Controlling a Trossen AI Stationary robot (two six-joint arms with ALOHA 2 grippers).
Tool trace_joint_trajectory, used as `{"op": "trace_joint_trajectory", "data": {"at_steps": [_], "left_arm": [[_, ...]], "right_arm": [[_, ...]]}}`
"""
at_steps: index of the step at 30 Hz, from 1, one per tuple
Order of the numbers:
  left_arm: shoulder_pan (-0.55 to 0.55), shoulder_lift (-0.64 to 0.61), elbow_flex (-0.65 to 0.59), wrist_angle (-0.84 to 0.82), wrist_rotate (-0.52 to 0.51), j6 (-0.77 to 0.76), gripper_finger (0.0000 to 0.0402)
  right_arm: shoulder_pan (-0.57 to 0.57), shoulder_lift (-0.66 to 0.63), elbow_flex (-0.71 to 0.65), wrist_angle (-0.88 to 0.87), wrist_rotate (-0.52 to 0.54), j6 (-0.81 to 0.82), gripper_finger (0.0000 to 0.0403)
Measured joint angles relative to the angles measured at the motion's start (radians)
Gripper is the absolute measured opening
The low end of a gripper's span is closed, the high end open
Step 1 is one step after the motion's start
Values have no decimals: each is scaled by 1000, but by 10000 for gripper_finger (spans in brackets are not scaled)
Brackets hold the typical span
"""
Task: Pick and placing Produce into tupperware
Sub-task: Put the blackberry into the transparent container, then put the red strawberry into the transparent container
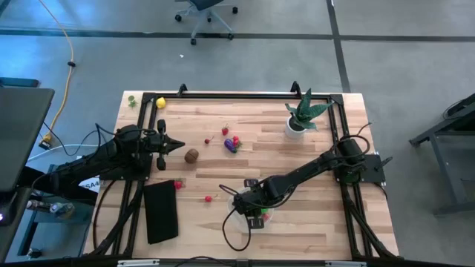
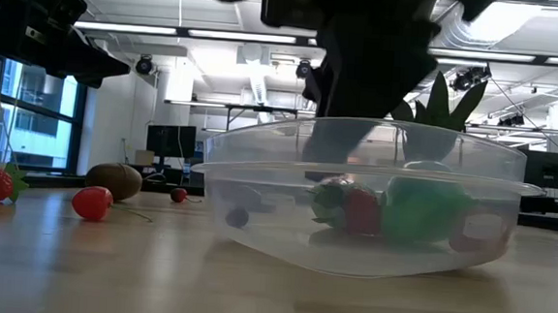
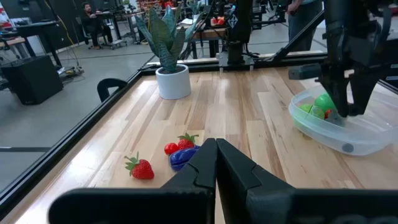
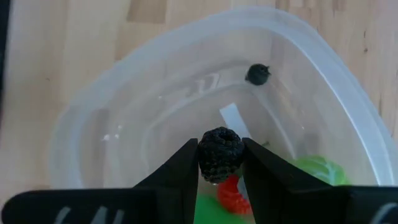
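A clear, round, shallow tupperware (image 4: 93, 124) sits upright near the table's front edge, holding a bright green piece (image 4: 320, 169), a red piece (image 4: 231, 194) and a small dark berry (image 4: 257, 74). A black bumpy berry (image 4: 219, 154) hangs above its inside, pinched between the right gripper's (image 4: 219, 163) fingers. Outside it, on the wood, lie a brown kiwi (image 1: 191, 156), a purple piece (image 1: 230, 145) beside small red ones (image 1: 235, 139), a strawberry (image 3: 141, 168), a yellow piece (image 1: 160, 103) at the far left corner, and more small red ones (image 1: 208, 198).
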Motion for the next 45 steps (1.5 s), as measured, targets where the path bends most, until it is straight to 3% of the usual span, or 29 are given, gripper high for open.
{"op": "trace_joint_trajectory", "data": {"at_steps": [12, 29, 37, 45], "left_arm": [[0, 0, 0, 0, 0, 0, 1], [0, 0, 0, 0, 0, 0, 1], [0, 0, 0, 0, 0, 0, 1], [0, 0, 0, 0, 0, 0, 1]], "right_arm": [[-18, 16, 0, 26, 15, -44, 95], [-37, 16, 0, 34, 23, -56, 137], [-48, -42, 0, 51, 138, -59, 140], [-216, -132, 1, 102, 208, 42, 140]]}}
